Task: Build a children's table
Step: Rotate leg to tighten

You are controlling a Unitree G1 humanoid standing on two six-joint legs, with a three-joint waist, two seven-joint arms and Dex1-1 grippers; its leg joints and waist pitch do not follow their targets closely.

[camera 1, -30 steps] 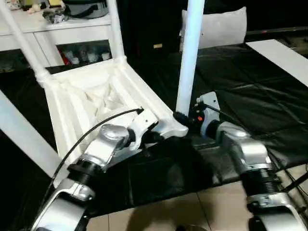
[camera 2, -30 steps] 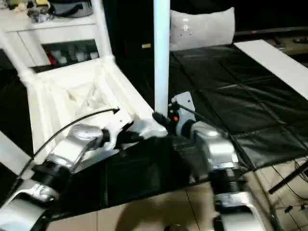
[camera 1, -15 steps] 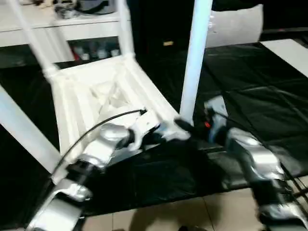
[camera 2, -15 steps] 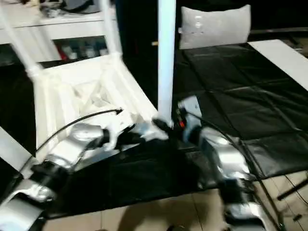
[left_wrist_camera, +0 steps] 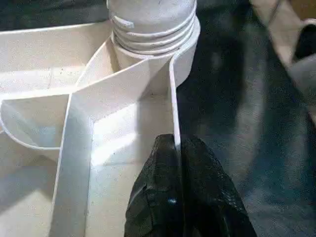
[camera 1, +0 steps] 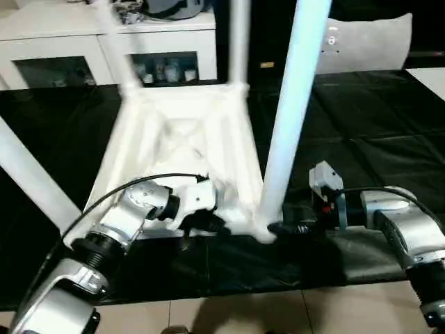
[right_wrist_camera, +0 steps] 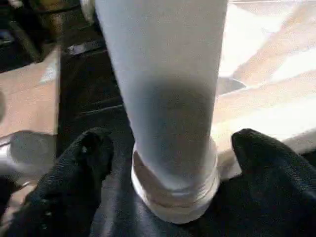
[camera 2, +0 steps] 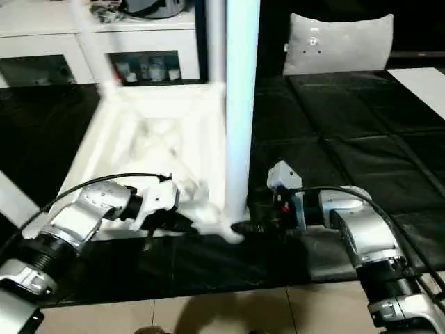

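Upturned tabletop [camera 1: 182, 132] on black mat [camera 1: 361, 146] (legs upright in corner sockets): left gripper [left_wrist_camera: 177, 148] pinched on its near rim, right gripper [right_wrist_camera: 163, 148] spread wide astride near leg [camera 1: 288, 118].

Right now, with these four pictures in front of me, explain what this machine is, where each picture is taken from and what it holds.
It is a humanoid robot with two silver arms, each ending in a black two-fingered claw. The two wide pictures come from cameras in its head, looking down over the arms. The two close ones come from a camera on each wrist. On the black sheet lies a white tabletop, underside up, with legs standing in its corners. The left claw is shut on a thin rib of the tabletop. The right claw stands open on either side of the nearest leg, not gripping it. Behind stands a white cabinet.
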